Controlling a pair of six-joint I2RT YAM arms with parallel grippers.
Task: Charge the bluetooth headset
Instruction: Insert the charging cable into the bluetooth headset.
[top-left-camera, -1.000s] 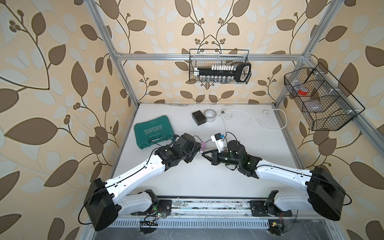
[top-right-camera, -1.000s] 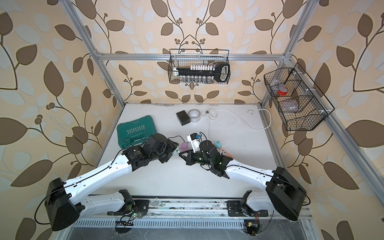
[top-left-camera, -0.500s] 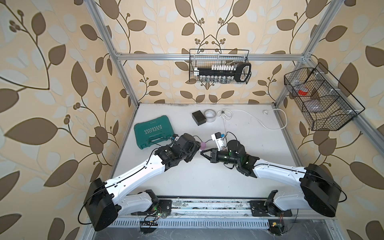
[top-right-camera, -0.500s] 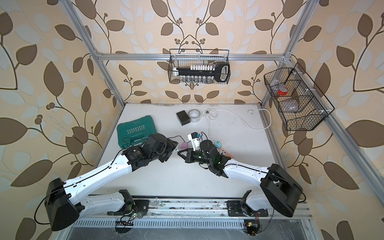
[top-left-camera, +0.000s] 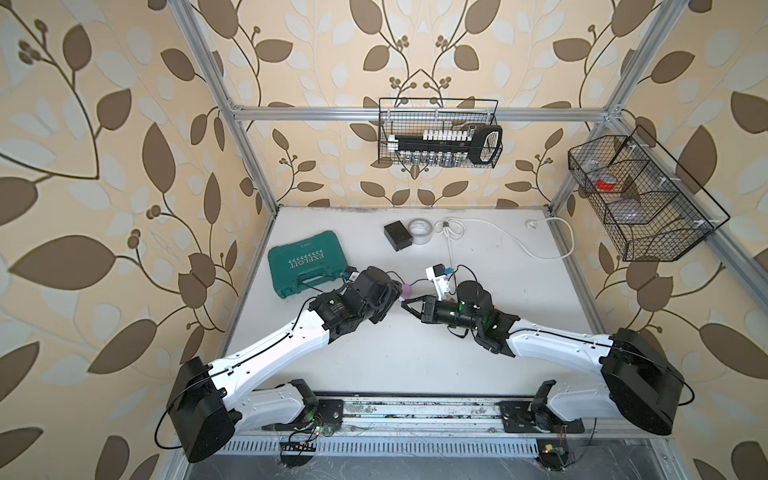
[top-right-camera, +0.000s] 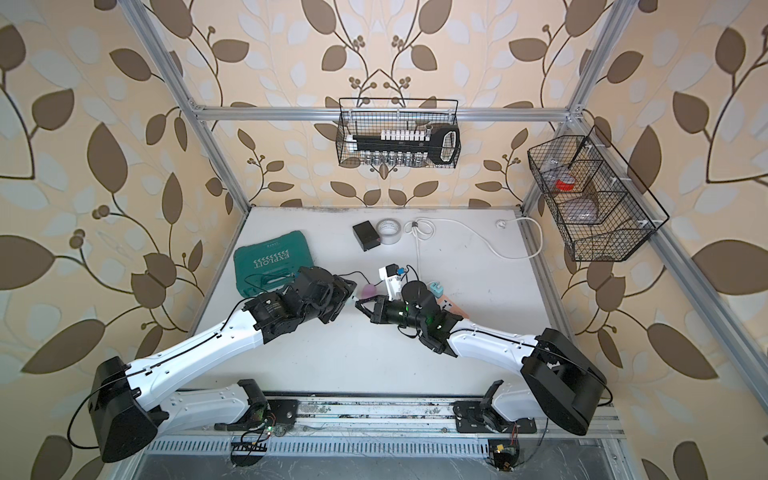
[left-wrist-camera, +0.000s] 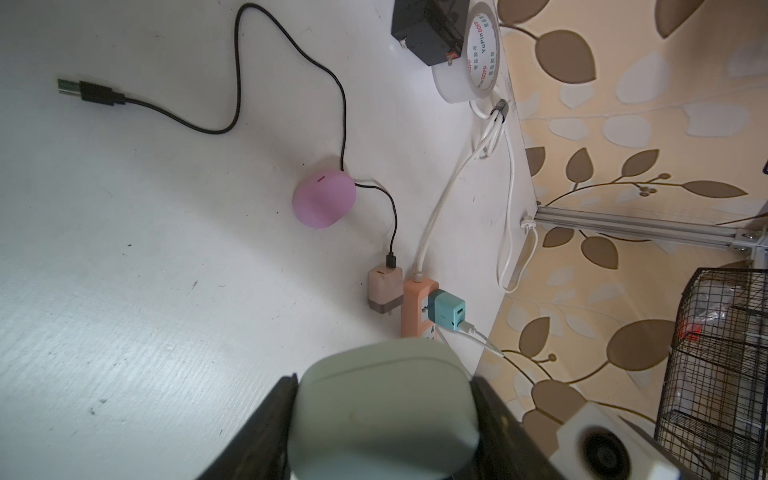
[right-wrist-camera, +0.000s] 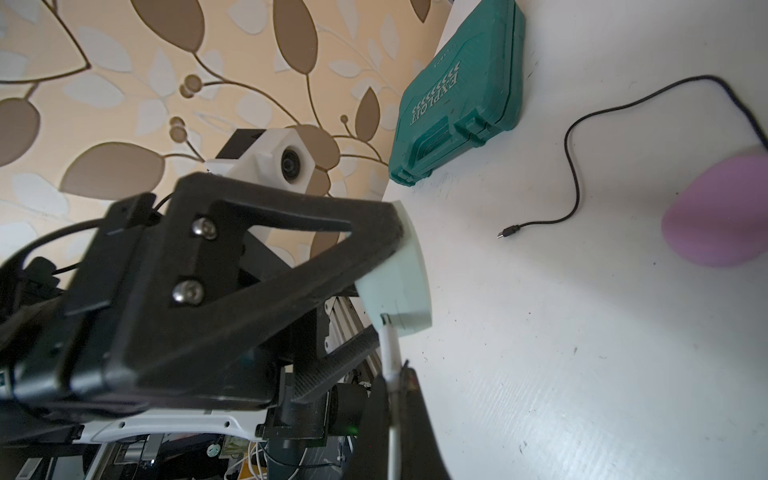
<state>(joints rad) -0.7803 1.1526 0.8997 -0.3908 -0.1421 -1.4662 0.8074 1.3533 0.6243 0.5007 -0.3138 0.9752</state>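
1. Your left gripper (left-wrist-camera: 384, 419) is clamped on the pale green headset case (left-wrist-camera: 382, 386), with one finger on each side. The frame edge cuts off the case's near end in the left wrist view.
2. Your right gripper (right-wrist-camera: 395, 407) is pinched tight on the white charging cable (right-wrist-camera: 388, 349). The plug's metal tip touches the case's end face. You cannot tell whether it is seated in the port, because the spot is small and soft.
3. In both top views the left gripper's body hides almost all of the case. You see little more than the two gripper tips meeting over the middle of the table (top-left-camera: 415, 365).
4. The left wrist view best shows the power side. A teal charger (left-wrist-camera: 446, 311) sits in the orange power strip (left-wrist-camera: 415, 307), and a white lead leaves it and disappears behind the case. A beige charger (left-wrist-camera: 384, 291) lies just beside the strip. Its black cable (left-wrist-camera: 392, 224) runs to the pink pod (left-wrist-camera: 324, 199) and is lost behind it.
5. Only the right wrist view shows the plug against the case. It also shows a loose black plug end lying on the table between the green tool case (right-wrist-camera: 457, 95) and the pod.
6. The case sits directly ahead of the right gripper's tips.
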